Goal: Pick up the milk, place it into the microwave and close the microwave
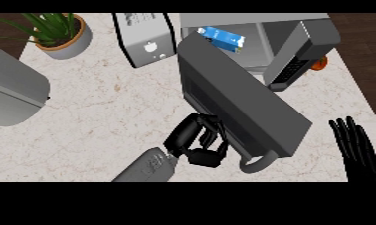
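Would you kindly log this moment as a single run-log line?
milk: inside microwave | door: open | left hand: at door's outer face | right hand: open, resting at right edge

Blue milk carton (223, 39) inside grey microwave (323, 35) at counter rear right, its dark door (238, 102) swung forward; my left hand (192, 142) against door's left; silver computer box (145, 37) left of microwave; potted plant (57, 32) rear left.

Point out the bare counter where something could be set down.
The widest bare stretch of counter lies below the plant, left of the open microwave door. A narrower patch sits between the door and the right hand. Around the left hand it is crowded.
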